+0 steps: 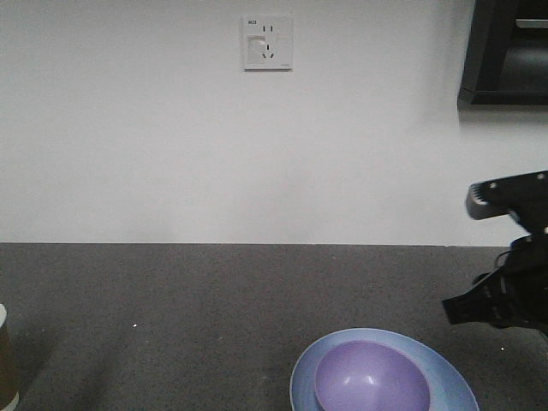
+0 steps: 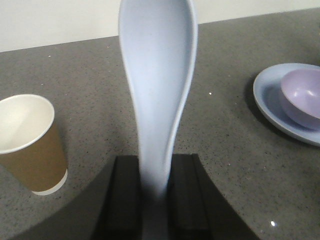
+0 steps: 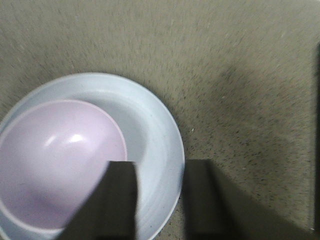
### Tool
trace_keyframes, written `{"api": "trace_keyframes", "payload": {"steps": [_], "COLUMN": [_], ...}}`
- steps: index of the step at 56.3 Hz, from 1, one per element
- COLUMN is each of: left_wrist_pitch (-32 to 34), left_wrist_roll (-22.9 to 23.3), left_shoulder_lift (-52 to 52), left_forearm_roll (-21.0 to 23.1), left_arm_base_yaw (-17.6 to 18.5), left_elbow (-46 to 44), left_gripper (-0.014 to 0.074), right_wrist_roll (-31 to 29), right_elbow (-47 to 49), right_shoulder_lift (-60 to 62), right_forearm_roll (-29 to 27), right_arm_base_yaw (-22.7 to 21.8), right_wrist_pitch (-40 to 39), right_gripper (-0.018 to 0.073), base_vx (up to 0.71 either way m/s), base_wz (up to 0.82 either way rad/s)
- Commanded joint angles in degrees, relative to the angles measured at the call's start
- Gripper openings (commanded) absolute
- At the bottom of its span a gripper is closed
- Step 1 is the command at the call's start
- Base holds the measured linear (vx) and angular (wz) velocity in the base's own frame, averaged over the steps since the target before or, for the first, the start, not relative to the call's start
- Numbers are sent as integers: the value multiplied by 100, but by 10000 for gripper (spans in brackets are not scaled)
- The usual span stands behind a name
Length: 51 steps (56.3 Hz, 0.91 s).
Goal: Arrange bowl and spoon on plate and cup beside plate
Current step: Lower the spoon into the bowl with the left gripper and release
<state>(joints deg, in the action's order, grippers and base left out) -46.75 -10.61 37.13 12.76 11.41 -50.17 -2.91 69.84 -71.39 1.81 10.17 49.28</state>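
The lavender bowl point(image 1: 370, 387) point(image 3: 55, 160) point(image 2: 303, 96) sits inside the pale blue plate point(image 1: 445, 377) point(image 3: 155, 140) point(image 2: 270, 97) at the front right of the dark counter. My left gripper point(image 2: 156, 172) is shut on the handle of the pale blue spoon point(image 2: 157, 75), whose scoop points away above the counter. The brown paper cup point(image 2: 30, 145) point(image 1: 7, 360) stands upright to the left of it. My right gripper point(image 3: 160, 172) hangs open above the plate's right rim, with nothing between its fingers. Part of the right arm point(image 1: 509, 291) shows at the right edge.
A white wall with a power socket point(image 1: 267, 43) runs behind the counter point(image 1: 188, 308). A dark shelf unit point(image 1: 505, 51) hangs at the upper right.
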Motion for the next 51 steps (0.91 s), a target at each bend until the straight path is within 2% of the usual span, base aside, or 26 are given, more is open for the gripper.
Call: {"api": "trace_keyframes", "payload": {"steps": [1, 8, 14, 21, 25, 32, 42, 51], "left_wrist_pitch": [110, -253, -688, -1103, -1126, -1097, -963, -974], "left_wrist_roll": [-664, -1504, -2200, -2523, -2531, -2503, -2250, -2061], "left_shoulder_lift": [484, 1257, 2057, 2933, 3338, 4017, 4868, 5676], "left_forearm_roll": [426, 982, 1839, 2637, 2722, 2707, 2707, 2696], "left_arm_base_yaw": [33, 33, 39, 89, 266, 804, 1539, 2048], "left_elbow": [-535, -1202, -1749, -2313, -2622, -3163, -3749, -4182], "left_gripper": [0, 0, 0, 0, 0, 0, 0, 0], "right_wrist_roll": [46, 107, 123, 123, 123, 182, 240, 240], "right_elbow": [3, -507, -1004, -1583, -1819, -2096, -2122, -2122], "right_shoulder_lift": [747, 1454, 1947, 2422, 2640, 2860, 2899, 2899], "right_forearm_roll": [89, 78, 90, 101, 145, 300, 431, 444], "right_arm_base_yaw": [-3, -3, -3, -3, -3, -3, -3, -3], "right_wrist_pitch": [-320, -473, -473, -532, -551, -550, -503, -523], "right_gripper": [4, -14, -13, -12, -11, -11, -11, -11], "base_vx": [0, 0, 0, 0, 0, 0, 0, 0], "base_wz": [0, 0, 0, 0, 0, 0, 0, 0]}}
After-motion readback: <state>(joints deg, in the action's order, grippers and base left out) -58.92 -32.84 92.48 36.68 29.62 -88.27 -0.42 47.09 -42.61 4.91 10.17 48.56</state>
